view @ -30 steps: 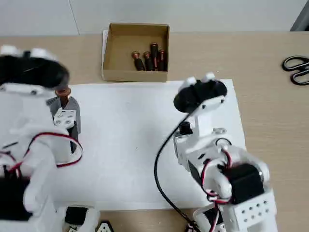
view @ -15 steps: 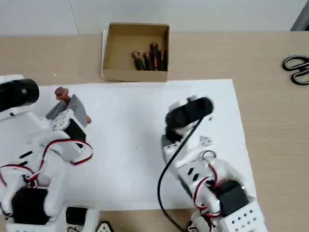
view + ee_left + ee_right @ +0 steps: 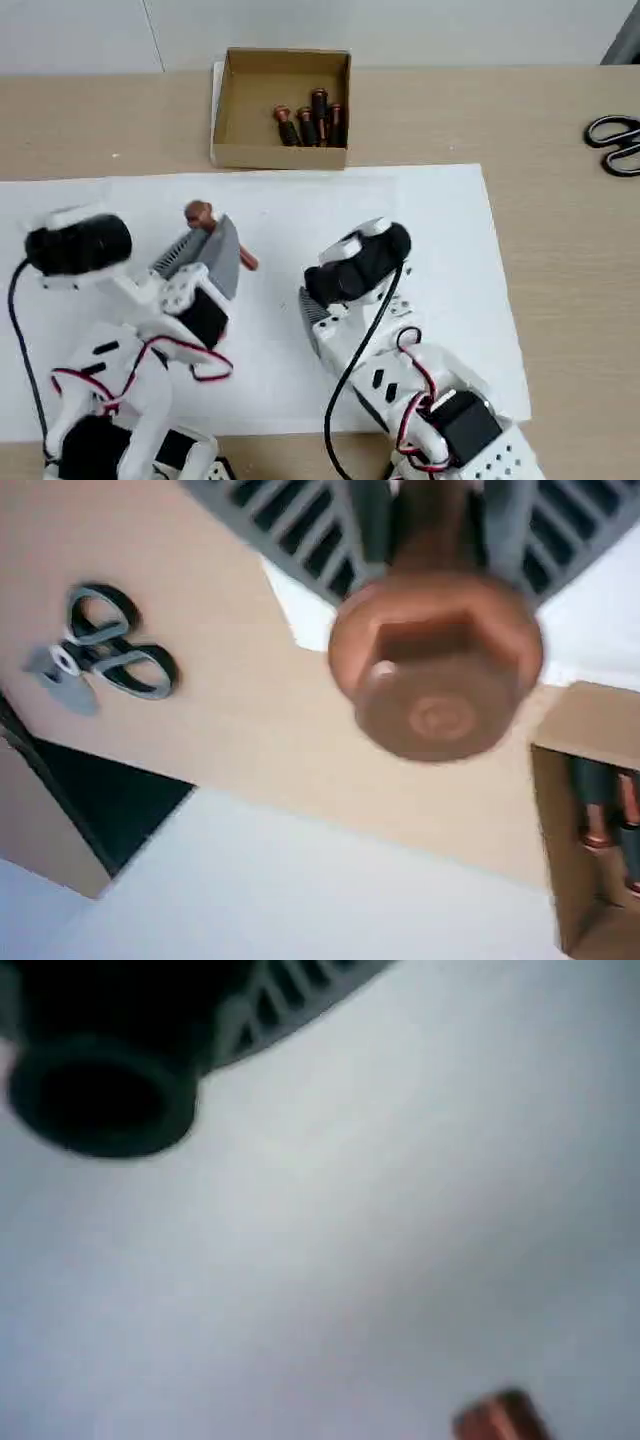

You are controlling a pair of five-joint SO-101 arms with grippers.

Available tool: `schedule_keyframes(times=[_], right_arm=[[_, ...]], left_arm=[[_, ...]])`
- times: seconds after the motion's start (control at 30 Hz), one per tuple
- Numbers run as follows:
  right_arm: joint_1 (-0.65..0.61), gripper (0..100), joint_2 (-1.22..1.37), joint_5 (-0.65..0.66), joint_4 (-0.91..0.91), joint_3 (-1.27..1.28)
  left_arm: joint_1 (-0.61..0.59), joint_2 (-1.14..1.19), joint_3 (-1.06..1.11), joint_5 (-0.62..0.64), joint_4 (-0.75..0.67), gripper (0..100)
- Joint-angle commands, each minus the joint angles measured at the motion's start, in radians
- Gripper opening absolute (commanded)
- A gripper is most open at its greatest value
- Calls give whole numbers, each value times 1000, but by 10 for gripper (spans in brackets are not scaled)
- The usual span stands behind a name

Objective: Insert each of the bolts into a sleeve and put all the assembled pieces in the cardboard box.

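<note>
Your left gripper (image 3: 208, 252) and right gripper (image 3: 312, 312) have swung inward over the white sheet (image 3: 440, 220), toward each other. The cardboard box (image 3: 240, 105) already holds about four assembled pieces (image 3: 310, 122), lying together near one wall. One pairing looks left: the left claw clamps the copper bolt (image 3: 200, 213) above the sheet, and the right grips the black sleeve (image 3: 100, 1100), not yet joined.

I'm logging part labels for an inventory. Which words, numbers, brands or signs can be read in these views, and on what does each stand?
No text can be read in any of the views.
On the bolt, the head bears a faint round mark, too blurred to read.
On the sleeve, cardboard box, scissors and white sheet, no print shows.
</note>
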Motion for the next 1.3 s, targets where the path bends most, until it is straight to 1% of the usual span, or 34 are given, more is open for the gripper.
schedule_keyframes(times=[0.0, 0.27, 0.47, 0.6, 0.73, 1.0, 1.27], right_arm=[[-51, 4, -22, -6, -27, -5], [-131, 4, -21, -3, -21, -3], [-137, 4, -27, -3, -22, -2], [-137, 4, -28, -2, -22, -5], [-137, 4, -28, -2, -22, -8], [-137, 4, -28, -2, -5, -51], [-182, 4, -28, -2, 19, -57]], left_arm=[[46, -58, 13, 6, -32, 6], [106, -86, 19, 6, -28, 6], [138, -84, 33, 6, -26, 6], [164, -84, 38, 5, 15, 6], [166, -87, 38, 3, 46, 6], [161, -83, 41, 2, 40, 6], [160, -84, 76, 2, 38, 6]])
